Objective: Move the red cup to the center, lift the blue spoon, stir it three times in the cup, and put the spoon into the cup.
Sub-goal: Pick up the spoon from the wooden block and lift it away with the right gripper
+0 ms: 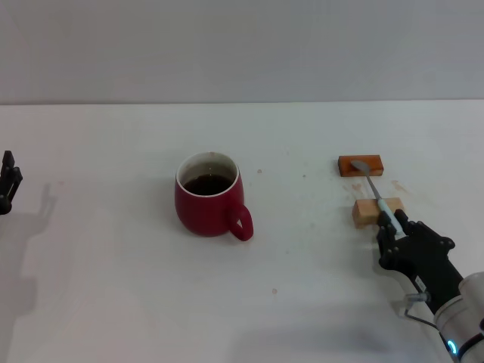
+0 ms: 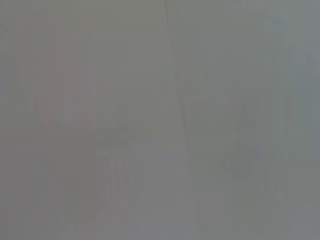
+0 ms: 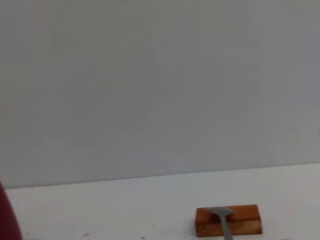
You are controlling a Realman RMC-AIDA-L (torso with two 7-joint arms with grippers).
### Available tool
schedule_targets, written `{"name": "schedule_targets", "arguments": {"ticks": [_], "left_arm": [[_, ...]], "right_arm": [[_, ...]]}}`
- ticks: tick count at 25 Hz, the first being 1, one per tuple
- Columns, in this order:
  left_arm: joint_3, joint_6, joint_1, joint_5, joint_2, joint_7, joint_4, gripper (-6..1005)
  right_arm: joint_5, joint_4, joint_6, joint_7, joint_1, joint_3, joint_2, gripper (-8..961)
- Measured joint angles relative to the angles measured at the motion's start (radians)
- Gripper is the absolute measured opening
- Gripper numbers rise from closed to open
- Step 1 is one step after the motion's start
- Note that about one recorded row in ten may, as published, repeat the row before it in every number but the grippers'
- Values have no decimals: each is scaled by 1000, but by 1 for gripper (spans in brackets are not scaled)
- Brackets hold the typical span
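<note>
The red cup (image 1: 208, 195) stands upright near the middle of the white table (image 1: 113, 287), with dark liquid inside and its handle toward me and to the right. Its edge also shows in the right wrist view (image 3: 7, 216). The blue spoon (image 1: 376, 190) lies across two blocks, its grey bowl on the orange-brown block (image 1: 361, 165) and its pale-blue handle on the tan block (image 1: 375, 212). The spoon's bowl (image 3: 220, 213) and the orange-brown block (image 3: 228, 220) show in the right wrist view. My right gripper (image 1: 392, 222) is at the handle's near end. My left gripper (image 1: 7, 181) is parked at the far left edge.
A grey wall (image 1: 242, 45) rises behind the table's far edge. Bare table lies between the cup and the blocks. The left wrist view shows only a grey blur.
</note>
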Motion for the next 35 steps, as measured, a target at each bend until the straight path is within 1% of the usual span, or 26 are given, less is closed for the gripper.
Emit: {"name": "schedule_targets", "arguments": {"ticks": [4, 9, 12, 15, 16, 20, 22, 23, 24, 25, 26, 27, 28, 29, 30, 33, 34, 35], "left_arm": [[-2, -5, -3, -3, 0, 0, 6, 834], [-4, -7, -3, -3, 0, 0, 6, 833], [-3, -7, -4, -3, 0, 0, 6, 833], [-2, -7, -5, -4, 0, 0, 6, 833], [-2, -7, -6, -5, 0, 0, 6, 833], [-2, -8, -6, -5, 0, 0, 6, 834], [-1, -8, -5, -5, 0, 0, 6, 834], [-1, -8, -4, -5, 0, 0, 6, 833], [-1, -8, -4, -5, 0, 0, 6, 833], [-1, -8, -2, -5, 0, 0, 6, 833], [-1, -8, -2, -5, 0, 0, 6, 833], [-1, -8, -2, -5, 0, 0, 6, 833], [-1, -8, -2, -5, 0, 0, 6, 833], [-1, -8, -2, -5, 0, 0, 6, 833], [-1, -8, -2, -5, 0, 0, 6, 833], [-2, -8, -1, -5, 0, 0, 6, 833], [-3, -8, -2, -5, 0, 0, 6, 833], [-3, -8, -2, -5, 0, 0, 6, 834]], "right_arm": [[-4, 0, 0, -7, -6, 13, -1, 262], [-4, -1, -6, -12, -9, 12, -2, 159], [-5, 1, -7, -19, -9, 11, -1, 159], [-3, 29, -15, -66, -11, 15, -3, 159], [-1, 52, -30, -87, -12, 16, -8, 159], [-2, 75, -48, -91, -12, 17, -16, 159], [-4, 99, -55, -91, -11, 17, -27, 159], [-4, 118, -56, -92, -10, 17, -37, 159], [-4, 172, -57, -97, -4, 19, -68, 159], [-3, 206, -57, -109, -2, 23, -84, 159], [-1, 248, -55, -137, -1, 36, -104, 159], [-1, 248, -55, -137, -1, 36, -104, 159], [0, 290, -50, -173, -3, 51, -122, 159], [1, 394, -31, -268, -10, 93, -168, 160], [1, 394, -31, -268, -10, 93, -168, 160], [2, 546, 28, -379, -20, 157, -241, 160], [3, 647, 89, -467, -34, 215, -282, 160], [3, 647, 89, -467, -34, 215, -282, 160]]}}
